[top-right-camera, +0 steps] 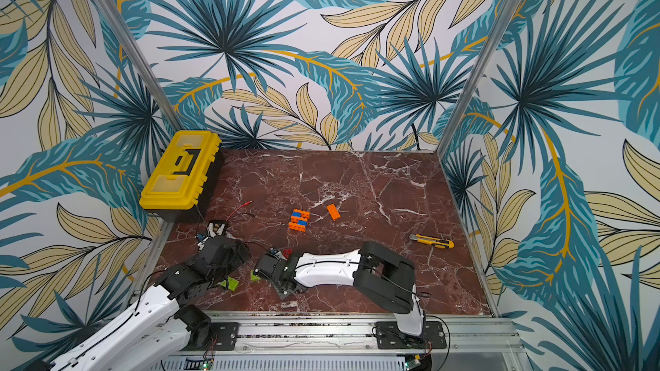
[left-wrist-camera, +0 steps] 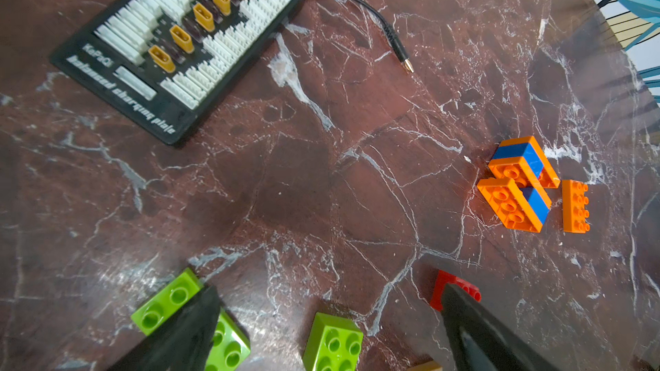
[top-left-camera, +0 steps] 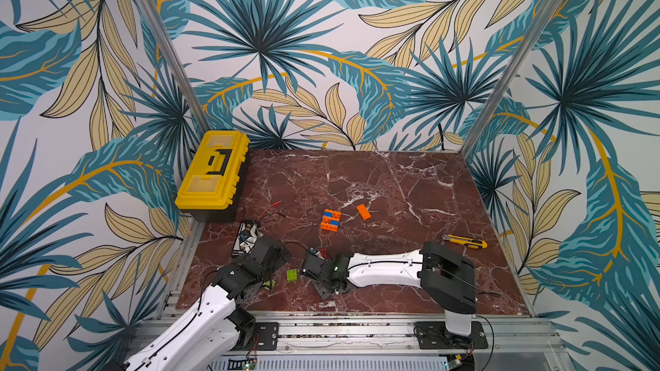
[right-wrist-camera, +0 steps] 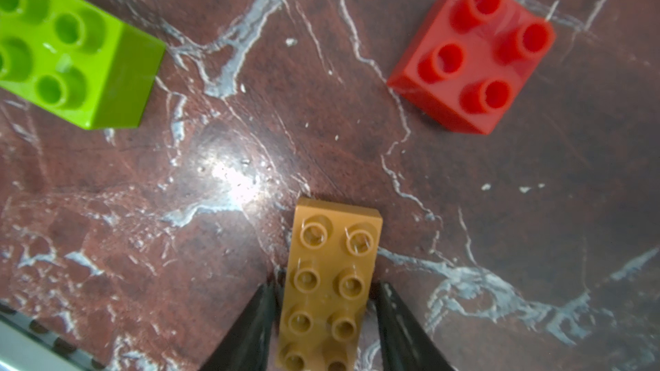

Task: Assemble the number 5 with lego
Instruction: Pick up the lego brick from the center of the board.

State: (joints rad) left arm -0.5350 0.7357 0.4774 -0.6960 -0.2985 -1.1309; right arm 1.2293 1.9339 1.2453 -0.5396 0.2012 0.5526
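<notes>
Red-marbled surface (top-left-camera: 393,180) carries the lego. Toward its front lies the tan brick (right-wrist-camera: 332,287), with the right hand (right-wrist-camera: 325,286) straddling its long sides. The fingers do not pinch it yet. A shallow or off-centre grip could let it swivel or slip. The left hand (left-wrist-camera: 328,289) stands wide open among lime bricks (left-wrist-camera: 332,344), near enough for the arms to collide. The orange-and-blue assembly (top-left-camera: 330,220) sits well apart.

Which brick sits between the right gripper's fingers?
The tan brick, long and narrow; the square red brick and green brick lie well clear of the fingers.
</notes>
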